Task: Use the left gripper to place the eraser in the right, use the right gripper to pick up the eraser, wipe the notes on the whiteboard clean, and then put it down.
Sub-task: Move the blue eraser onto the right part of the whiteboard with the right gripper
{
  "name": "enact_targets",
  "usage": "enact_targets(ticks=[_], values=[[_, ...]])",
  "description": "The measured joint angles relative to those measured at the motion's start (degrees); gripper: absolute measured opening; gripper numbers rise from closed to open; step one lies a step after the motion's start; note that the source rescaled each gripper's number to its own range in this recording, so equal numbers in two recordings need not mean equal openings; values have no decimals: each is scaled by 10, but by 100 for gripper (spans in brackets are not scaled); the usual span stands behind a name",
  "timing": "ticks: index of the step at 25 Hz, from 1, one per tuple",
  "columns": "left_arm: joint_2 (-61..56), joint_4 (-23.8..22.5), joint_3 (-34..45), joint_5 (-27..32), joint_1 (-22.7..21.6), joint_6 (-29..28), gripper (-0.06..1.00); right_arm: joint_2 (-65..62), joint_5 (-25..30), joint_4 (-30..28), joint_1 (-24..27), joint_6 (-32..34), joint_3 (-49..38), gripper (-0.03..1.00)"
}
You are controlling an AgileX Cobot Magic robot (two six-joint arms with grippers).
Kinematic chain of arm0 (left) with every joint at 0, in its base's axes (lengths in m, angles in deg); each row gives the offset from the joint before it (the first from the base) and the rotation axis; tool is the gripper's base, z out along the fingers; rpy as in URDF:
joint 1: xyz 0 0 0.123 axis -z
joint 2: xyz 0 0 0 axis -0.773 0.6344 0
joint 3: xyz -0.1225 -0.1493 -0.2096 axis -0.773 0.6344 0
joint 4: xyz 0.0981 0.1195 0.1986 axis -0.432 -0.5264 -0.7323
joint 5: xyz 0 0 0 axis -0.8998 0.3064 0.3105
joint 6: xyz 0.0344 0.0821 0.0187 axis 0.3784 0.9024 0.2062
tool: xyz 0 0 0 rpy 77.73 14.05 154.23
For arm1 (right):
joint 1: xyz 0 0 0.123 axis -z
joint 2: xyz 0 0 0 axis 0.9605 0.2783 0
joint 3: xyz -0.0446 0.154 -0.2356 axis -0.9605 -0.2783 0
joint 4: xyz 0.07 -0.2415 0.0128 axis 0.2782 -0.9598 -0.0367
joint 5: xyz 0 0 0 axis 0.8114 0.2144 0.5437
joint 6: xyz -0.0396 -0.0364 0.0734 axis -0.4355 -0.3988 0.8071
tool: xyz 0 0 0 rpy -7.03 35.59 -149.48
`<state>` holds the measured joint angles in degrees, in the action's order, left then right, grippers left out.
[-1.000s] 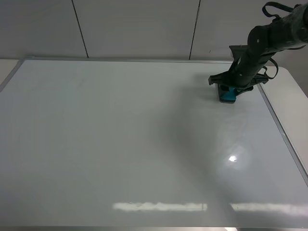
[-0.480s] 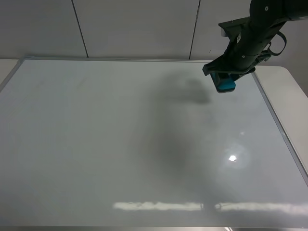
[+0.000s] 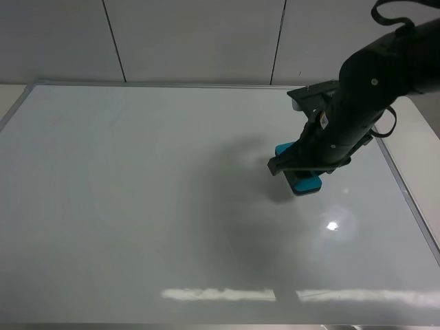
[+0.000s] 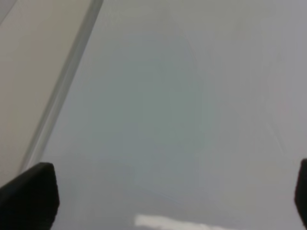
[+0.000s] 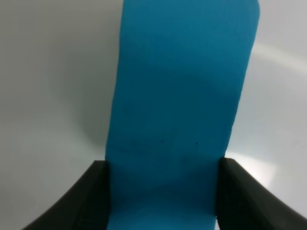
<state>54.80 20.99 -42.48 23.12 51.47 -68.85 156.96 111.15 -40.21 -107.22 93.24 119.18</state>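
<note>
No readable writing shows on the arm or the whiteboard. The right gripper reaches down from the far right corner, bent over the board's right half, its fingers clamped on the eraser. The eraser's base is hidden. The left gripper is spread wide near the board's frame, its fingertips cut off.

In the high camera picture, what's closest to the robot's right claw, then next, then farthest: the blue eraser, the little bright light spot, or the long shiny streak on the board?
From the right gripper:
1. The eraser, held between its jaws.
2. The bright light spot, just below-right on the whiteboard.
3. The long shiny streak, along the board's near edge.
</note>
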Motion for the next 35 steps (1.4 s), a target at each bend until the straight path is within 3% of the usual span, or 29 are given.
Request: enact_targets(ticks=[6,9,31,32,34,35], values=[[0,0,0,0,0,0,100,-21,-120,-2,9,84,-145,2],[0,0,0,0,0,0,100,-28,-169,-1,17,94,-182,2],[0,0,0,0,0,0,100,-41,-194,10,32,96,-189,4],[0,0,0,0,0,0,100,-41,-194,11,32,96,-189,12],[0,0,0,0,0,0,100,-41,-194,12,32,96,-189,41],[0,0,0,0,0,0,100,-41,-195,12,32,96,-189,60]])
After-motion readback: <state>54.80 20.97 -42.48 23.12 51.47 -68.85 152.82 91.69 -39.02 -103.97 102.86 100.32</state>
